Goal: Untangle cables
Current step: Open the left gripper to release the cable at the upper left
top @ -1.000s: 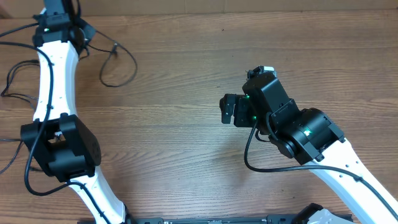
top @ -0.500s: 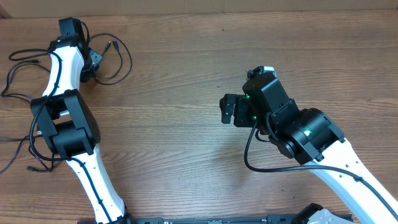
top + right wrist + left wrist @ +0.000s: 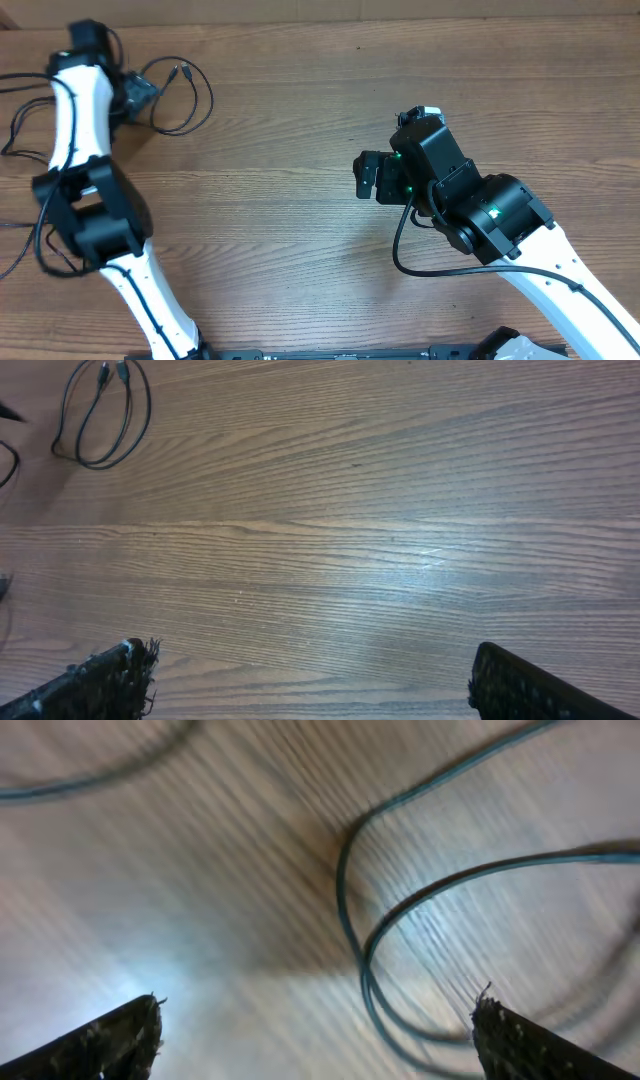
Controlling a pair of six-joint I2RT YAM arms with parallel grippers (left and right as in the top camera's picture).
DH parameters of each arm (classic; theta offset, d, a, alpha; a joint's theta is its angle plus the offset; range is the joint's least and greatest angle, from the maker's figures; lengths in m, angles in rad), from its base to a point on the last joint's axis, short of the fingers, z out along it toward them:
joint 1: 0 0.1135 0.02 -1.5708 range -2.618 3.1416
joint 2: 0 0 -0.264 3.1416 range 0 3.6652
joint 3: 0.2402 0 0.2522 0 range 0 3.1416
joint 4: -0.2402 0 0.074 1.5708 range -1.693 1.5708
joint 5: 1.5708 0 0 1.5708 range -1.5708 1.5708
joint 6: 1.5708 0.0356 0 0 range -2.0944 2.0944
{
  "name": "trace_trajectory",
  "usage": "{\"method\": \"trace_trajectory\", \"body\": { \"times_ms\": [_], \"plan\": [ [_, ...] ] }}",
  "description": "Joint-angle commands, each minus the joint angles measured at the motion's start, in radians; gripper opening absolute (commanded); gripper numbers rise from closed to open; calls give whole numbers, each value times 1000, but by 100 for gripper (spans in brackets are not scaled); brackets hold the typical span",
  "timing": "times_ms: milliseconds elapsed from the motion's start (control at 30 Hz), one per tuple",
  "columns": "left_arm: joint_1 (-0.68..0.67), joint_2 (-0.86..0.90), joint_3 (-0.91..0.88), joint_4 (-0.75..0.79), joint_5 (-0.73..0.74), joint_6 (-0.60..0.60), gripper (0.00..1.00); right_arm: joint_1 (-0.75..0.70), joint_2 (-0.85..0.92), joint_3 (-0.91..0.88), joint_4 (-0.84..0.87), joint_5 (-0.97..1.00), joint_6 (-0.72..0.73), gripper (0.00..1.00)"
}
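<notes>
One of the cables [image 3: 209, 98], a thin black cord, lies in an open loop at the back left of the table, its small plug [image 3: 181, 72] pointing up. My left gripper [image 3: 138, 97] hovers right beside that loop. In the blurred left wrist view, cable [image 3: 341, 890] strands curve over the wood ahead of the left gripper [image 3: 315, 1035], which is open and grips nothing. My right gripper [image 3: 363, 177] hangs open over bare wood mid-table. The right wrist view shows the open right gripper [image 3: 315, 680] low and the cable loop [image 3: 148, 410] far off at top left.
More thin black cords [image 3: 14, 122] trail along the table's left edge behind the left arm. The wooden table [image 3: 300, 120] stretches between the two arms. The right arm's own thick black cable [image 3: 398, 250] hangs below its wrist.
The left arm has swung from the back edge toward the cable loop and then slightly left. Its jaws now stand wide apart. The right arm has not moved.
</notes>
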Motion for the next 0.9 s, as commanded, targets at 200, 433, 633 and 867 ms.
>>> {"method": "trace_trajectory", "body": {
  "times_ms": [200,433,633,867],
  "plan": [
    [13,-393,67,-122,182,157,99,-4,-4,15,2,14,3,100],
    [6,-584,66,-262,243,189,100,-4,-4,15,2,14,3,100],
    [-50,-714,-6,-301,238,211,100,-4,-4,15,2,14,3,100],
    [-166,-977,-380,-166,96,98,100,-4,-4,15,2,14,3,100]
  ]
}}
